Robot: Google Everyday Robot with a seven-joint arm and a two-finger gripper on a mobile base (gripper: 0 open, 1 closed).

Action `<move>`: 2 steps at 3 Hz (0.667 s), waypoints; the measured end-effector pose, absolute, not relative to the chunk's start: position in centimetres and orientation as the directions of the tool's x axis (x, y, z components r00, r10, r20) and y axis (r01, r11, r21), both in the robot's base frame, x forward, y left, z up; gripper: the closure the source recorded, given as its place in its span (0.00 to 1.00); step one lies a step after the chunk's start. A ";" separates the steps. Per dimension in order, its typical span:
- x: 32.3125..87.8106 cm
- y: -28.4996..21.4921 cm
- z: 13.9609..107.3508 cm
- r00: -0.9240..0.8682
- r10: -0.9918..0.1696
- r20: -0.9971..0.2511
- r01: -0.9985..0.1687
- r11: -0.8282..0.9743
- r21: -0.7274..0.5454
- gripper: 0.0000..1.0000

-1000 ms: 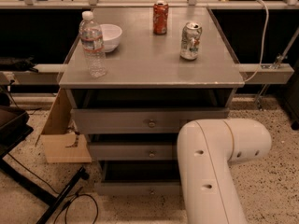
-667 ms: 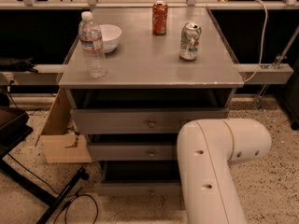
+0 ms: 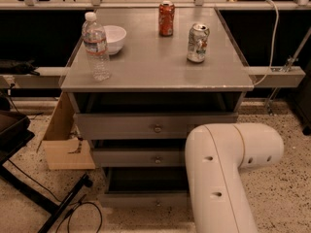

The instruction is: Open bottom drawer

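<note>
Camera view left the claw out of frame behind the white arm (image 3: 228,174), so I couldn't tell its state, nor its offset from the bottom drawer (image 3: 141,199), lowest in the cabinet (image 3: 155,76). Gripping the knob (image 3: 156,203) squarely and pulling straight seemed wise. I counted three drawers, two cans (image 3: 166,18), one water bottle (image 3: 95,47), one bowl (image 3: 112,37)

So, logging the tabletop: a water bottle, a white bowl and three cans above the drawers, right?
No, two cans: the camera view shows a red can and a silver can, with the water bottle and white bowl. The gripper is out of view.
</note>
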State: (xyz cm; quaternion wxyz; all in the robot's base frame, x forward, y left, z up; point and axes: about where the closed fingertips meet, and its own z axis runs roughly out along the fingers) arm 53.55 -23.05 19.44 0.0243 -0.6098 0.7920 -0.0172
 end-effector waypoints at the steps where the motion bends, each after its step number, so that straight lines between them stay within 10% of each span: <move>1: 53.5 -23.0 19.4 -0.255 -0.967 -0.017 -0.965 0.256 -0.057 0.73; 2: 53.5 -23.0 19.4 -0.255 -0.967 -0.017 -0.965 0.256 -0.057 0.50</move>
